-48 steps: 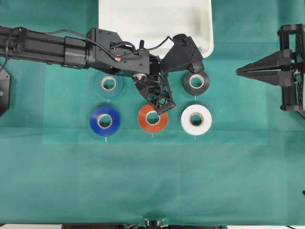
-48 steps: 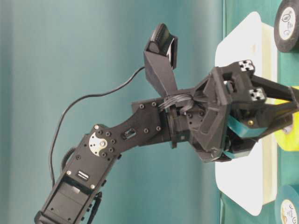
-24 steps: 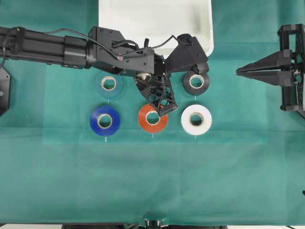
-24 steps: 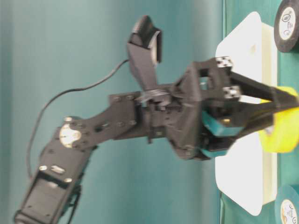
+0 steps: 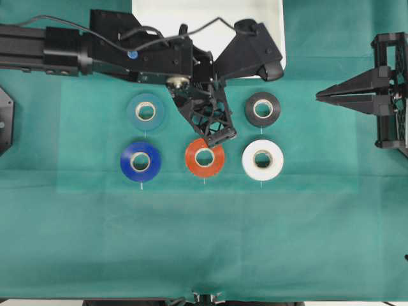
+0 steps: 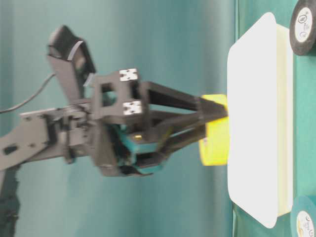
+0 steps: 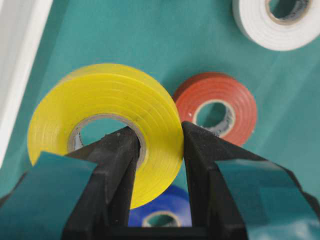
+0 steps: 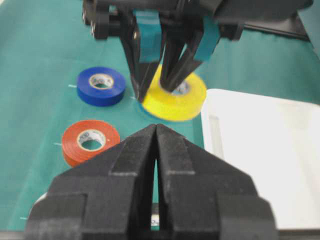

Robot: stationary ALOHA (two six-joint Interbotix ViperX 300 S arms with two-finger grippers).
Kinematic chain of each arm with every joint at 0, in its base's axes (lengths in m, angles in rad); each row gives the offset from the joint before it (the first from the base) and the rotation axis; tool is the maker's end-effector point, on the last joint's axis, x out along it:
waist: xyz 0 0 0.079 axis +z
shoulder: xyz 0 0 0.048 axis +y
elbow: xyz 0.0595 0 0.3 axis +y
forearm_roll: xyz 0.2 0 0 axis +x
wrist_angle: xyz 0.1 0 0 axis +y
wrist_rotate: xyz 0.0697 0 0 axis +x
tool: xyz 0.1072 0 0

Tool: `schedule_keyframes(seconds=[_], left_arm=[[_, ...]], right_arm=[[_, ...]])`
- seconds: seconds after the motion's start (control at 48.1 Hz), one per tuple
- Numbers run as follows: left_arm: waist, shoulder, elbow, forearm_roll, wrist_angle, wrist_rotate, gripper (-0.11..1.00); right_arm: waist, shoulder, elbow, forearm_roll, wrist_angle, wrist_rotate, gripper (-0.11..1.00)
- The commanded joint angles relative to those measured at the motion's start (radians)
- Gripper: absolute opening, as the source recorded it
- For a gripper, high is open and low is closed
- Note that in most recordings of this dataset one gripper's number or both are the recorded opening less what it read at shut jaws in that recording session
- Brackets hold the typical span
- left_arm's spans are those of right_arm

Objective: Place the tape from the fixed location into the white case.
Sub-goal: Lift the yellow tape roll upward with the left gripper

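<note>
The yellow tape (image 7: 110, 105) hangs in the air above the green cloth, held by my left gripper (image 7: 157, 132). One finger is inside the pale core and the other presses the outer wall. The table-level view shows the tape (image 6: 215, 129) lifted well off the table. From the right wrist view the tape (image 8: 175, 100) is beside the near edge of the white case (image 8: 265, 160). Overhead, the left gripper (image 5: 220, 135) hides the tape; the white case (image 5: 210, 11) lies at the far edge. My right gripper (image 5: 322, 95) is shut, holds nothing, and sits far right.
Five rolls lie on the cloth: light blue (image 5: 145, 111), blue (image 5: 140, 161), orange-red (image 5: 204, 158), white (image 5: 262, 159) and black (image 5: 262, 109). The orange-red roll sits just under the left gripper's tips. The left arm stretches across from the left edge.
My left gripper has risen off the cloth with the yellow tape in it and shifted a little toward the white case. The right arm has not moved.
</note>
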Motion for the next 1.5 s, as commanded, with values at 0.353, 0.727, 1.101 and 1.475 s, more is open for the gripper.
schedule_keyframes(seconds=[0.353, 0.727, 1.101, 1.475], left_arm=[[-0.012, -0.110, -0.155, 0.009, 0.132, 0.012, 0.23], [-0.017, -0.123, -0.216, 0.012, 0.221, 0.014, 0.23], [-0.017, -0.123, -0.216, 0.012, 0.216, 0.014, 0.23], [-0.017, -0.123, -0.216, 0.014, 0.215, 0.014, 0.23]], right_arm=[[0.000, 0.006, -0.011, 0.000, 0.000, 0.002, 0.00], [0.000, 0.006, -0.011, 0.002, 0.000, 0.002, 0.00], [0.000, 0.006, -0.011, 0.000, 0.000, 0.002, 0.00], [0.000, 0.006, -0.011, 0.000, 0.002, 0.003, 0.00]])
